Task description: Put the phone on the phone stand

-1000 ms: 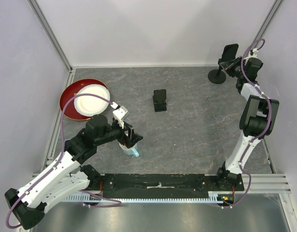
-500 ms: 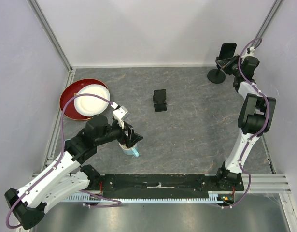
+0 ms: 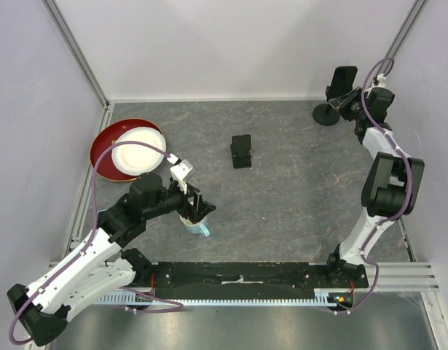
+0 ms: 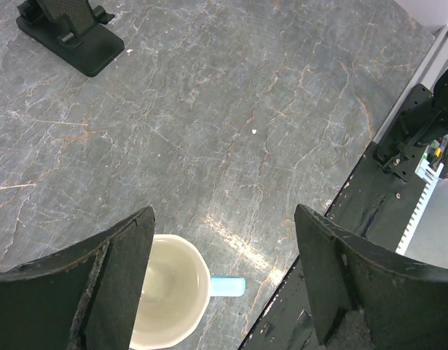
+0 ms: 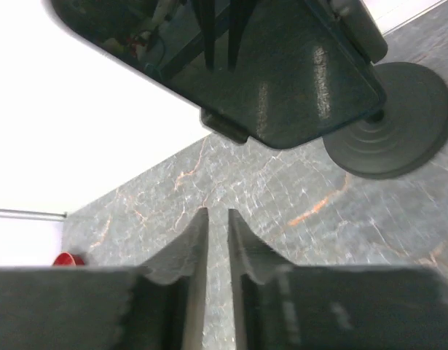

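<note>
Left of the small black stand [image 3: 240, 151] in the middle of the table [image 3: 296, 189], a red dish [image 3: 105, 143] has a white plate [image 3: 138, 149] lying in it, shoved toward the side nearer the stand. On the near side of that same stand and a bit left there's a light blue mug [image 4: 169, 297] with a light blue handle [image 4: 227, 286]. It sits upright, and the left wrist view shows only its pale inner wall.

The left arm [image 3: 100, 240] is folded at the elbow, with its wrist angled down over the mug. The left gripper [image 4: 224, 217] is spread wide and holds nothing. The mug sits low between the fingers [image 4: 100, 277], close against one of them, with its handle pointing into the gap.

The right arm [image 3: 387, 175] is pretty much stretched out, reaching well to the far right of the small black stand with the wrist turned back leftward. The right gripper [image 5: 217, 214] is pinched down to a thin slit with nothing in it. Its tips hang just below the phone [image 5: 231, 65], not touching as far as the wrist view shows.

The phone is far right of the small black stand, up on the round-based stand [image 3: 327, 114], seated at the top by the look of it. From above it stands on end, long axis roughly upright with a lean. In the right wrist view that axis runs diagonally, upper left to lower right, with a glossy face toward the camera. Screen or back, can't tell.
</note>
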### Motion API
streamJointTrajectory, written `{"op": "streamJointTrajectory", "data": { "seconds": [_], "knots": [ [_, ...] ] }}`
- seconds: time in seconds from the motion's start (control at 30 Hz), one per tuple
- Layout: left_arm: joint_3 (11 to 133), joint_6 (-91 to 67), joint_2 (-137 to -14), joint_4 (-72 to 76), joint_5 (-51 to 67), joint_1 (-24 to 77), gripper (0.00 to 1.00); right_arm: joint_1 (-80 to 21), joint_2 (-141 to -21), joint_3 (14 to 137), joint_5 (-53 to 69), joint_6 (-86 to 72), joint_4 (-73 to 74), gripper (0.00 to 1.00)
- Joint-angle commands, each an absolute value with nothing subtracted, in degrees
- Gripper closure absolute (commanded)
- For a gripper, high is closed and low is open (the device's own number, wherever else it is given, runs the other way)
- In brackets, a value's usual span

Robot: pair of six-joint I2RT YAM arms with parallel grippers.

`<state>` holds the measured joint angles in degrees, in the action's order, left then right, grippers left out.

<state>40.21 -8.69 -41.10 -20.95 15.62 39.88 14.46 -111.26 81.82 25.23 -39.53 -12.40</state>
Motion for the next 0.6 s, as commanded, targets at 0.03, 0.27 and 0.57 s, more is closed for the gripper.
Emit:
{"op": "streamJointTrajectory", "data": {
  "seconds": [0.03, 0.27, 0.57],
  "knots": [
    [41.22, -6.42, -40.25, -20.13, 17.05, 39.99, 0.16, 14.06, -95.04, 75.69, 17.33, -30.42, -1.33, 0.6],
    [41.13, -6.59, -38.67, -20.13, 16.52, 39.99, 0.16, 5.12, -84.03, 62.59, 10.29, -18.57, 5.35, 0.11],
    [41.13, -6.68, -37.79, -20.22, 16.0, 39.99, 0.16, -23.89, -83.14, 60.82, -2.61, -5.54, 5.63, 0.02]
  ]
}}
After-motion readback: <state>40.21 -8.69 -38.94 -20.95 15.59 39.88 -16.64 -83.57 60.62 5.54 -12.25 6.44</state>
